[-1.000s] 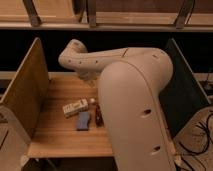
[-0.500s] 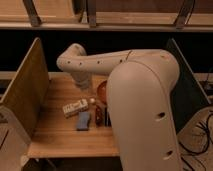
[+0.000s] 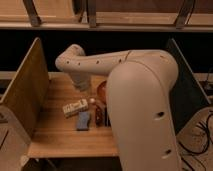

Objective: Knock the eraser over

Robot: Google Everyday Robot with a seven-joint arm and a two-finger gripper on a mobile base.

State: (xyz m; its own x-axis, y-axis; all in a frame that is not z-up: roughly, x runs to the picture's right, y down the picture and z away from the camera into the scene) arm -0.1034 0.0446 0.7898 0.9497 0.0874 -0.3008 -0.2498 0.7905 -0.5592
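Single camera view of a light wooden desk (image 3: pixel 56 136) enclosed by two upright side panels: a pale wooden panel (image 3: pixel 24 90) at the left of the frame and a dark panel (image 3: pixel 186 82) at the right. The robot arm (image 3: pixel 142 100), cream-coloured, fills the lower right and centre. It rises toward the upper left, bends at a rounded joint, and turns down toward the middle of the desk.

The gripper (image 3: pixel 93 100) sits at the end of this descending section, near the centre of the frame, well above the desk and the group of objects. It is closed and largely masked by the arm, so it cannot be told whether it holds anything.

The eraser (image 3: pixel 99 116), a narrow dark red-brown block, appears to stand upright below the gripper, close against the edge of the large arm link on its right. Just beside it on the left lies a flat blue pad (image 3: pixel 83 120). A cream-white printed box (image 3: pixel 75 107) lies above and left of the pad, set at a slant. A reddish-brown rounded shape (image 3: pixel 101 89), partly hidden by the arm, lies above the eraser; what it is cannot be told.
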